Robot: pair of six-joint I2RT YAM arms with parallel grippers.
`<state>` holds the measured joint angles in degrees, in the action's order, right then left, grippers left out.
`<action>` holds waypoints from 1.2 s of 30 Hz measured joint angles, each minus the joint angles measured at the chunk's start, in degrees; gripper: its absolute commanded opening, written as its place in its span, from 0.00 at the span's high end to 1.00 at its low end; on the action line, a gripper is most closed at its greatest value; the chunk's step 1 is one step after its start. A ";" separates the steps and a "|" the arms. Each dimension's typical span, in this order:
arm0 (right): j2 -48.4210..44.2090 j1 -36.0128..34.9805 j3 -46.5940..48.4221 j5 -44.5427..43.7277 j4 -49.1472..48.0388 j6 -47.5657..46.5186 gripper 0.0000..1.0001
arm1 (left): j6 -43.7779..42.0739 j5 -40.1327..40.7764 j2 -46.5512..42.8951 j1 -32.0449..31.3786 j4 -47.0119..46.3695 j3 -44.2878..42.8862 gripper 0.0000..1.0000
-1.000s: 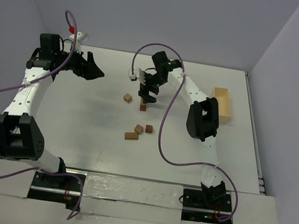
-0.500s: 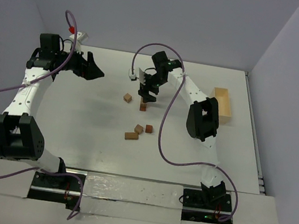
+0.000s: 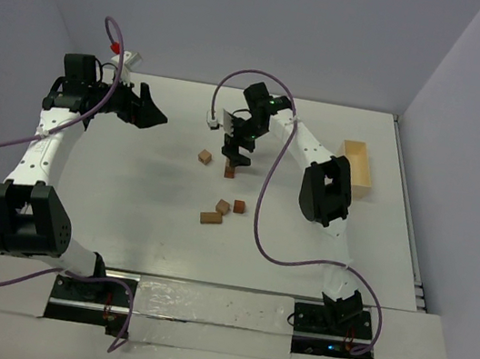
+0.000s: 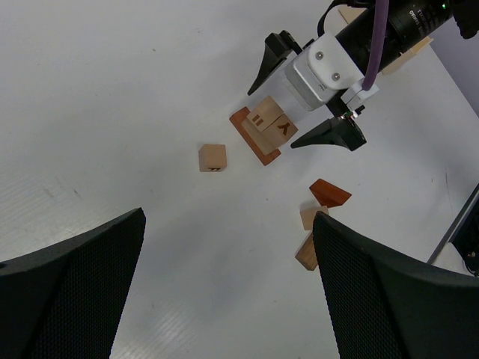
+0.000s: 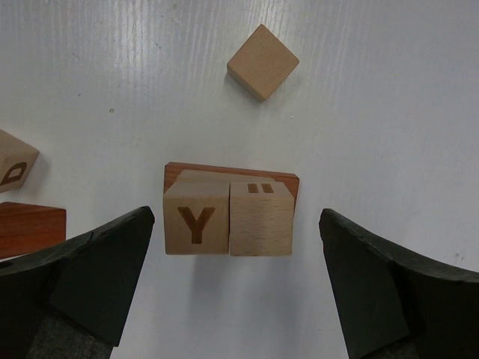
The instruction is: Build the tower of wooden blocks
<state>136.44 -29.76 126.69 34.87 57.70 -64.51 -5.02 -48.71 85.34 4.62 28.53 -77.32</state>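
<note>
The tower [image 5: 230, 213] is a reddish-brown flat block with a tan block on it and two tan cubes side by side on top, one marked Y. My right gripper [image 5: 236, 218] hangs open straight above it, a finger on each side, touching nothing. From the top view the tower [image 3: 230, 171] sits just below the right gripper [image 3: 234, 153]. A loose tan cube [image 3: 205, 157] lies to its left. Three more wood blocks [image 3: 223, 207] cluster nearer the arms. My left gripper [image 3: 149, 107] is open and empty, held high at the far left; in its own view the left gripper [image 4: 228, 288] looks down on the tower [image 4: 263, 129].
A pale wooden tray [image 3: 357, 169] stands at the right side of the table. The right arm's purple cable [image 3: 262, 211] loops over the table near the block cluster. A walled corner bounds the table at back and sides.
The right gripper has stayed in place over the tower, its jaws wider apart. The left arm and the loose blocks have not moved.
</note>
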 measured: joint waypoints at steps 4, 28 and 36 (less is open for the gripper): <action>0.00 0.00 -1.14 -0.04 -0.20 -0.01 0.00 | 0.00 0.00 0.00 0.00 0.00 -0.01 0.01; -8.11 0.00 -2.27 2.31 -1.06 0.59 0.00 | 0.58 0.04 0.83 0.00 -0.27 0.00 0.01; -14.02 0.60 -4.66 3.96 -4.37 9.81 0.01 | 5.04 10.31 1.57 -4.38 -3.34 1.07 0.14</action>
<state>122.43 -29.16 122.03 38.84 53.33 -54.70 0.03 -38.40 86.91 0.24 25.19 -76.25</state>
